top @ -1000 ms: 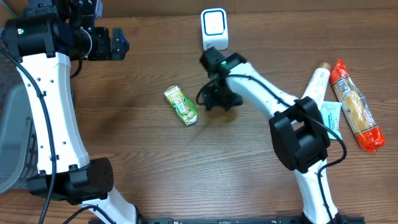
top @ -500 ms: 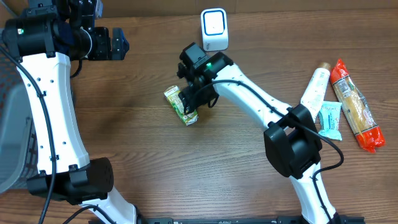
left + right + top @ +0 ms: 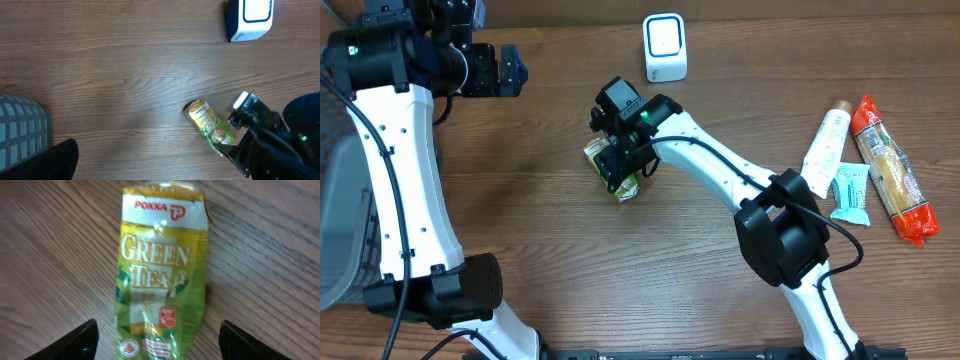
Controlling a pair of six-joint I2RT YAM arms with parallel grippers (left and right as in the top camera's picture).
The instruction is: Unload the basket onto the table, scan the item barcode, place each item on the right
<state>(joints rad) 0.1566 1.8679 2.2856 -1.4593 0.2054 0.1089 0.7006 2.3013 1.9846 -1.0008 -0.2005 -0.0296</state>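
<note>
Beneath the spread right pincer point(image 3: 159, 339) lies the tea pack point(image 3: 160, 280).

— Where is the tea carton point(image 3: 611, 170) found?
— It is laid flat near the middle of the counter point(image 3: 520, 260), nearer and left of the scanner point(image 3: 665, 47), which is stood at the far edge.
— And to the right?
— A tube point(image 3: 825, 140), a sachet point(image 3: 851, 192) and a wrapped snack point(image 3: 890, 170) are laid side by side, well apart from the carton; the snack is set rightmost.
</note>
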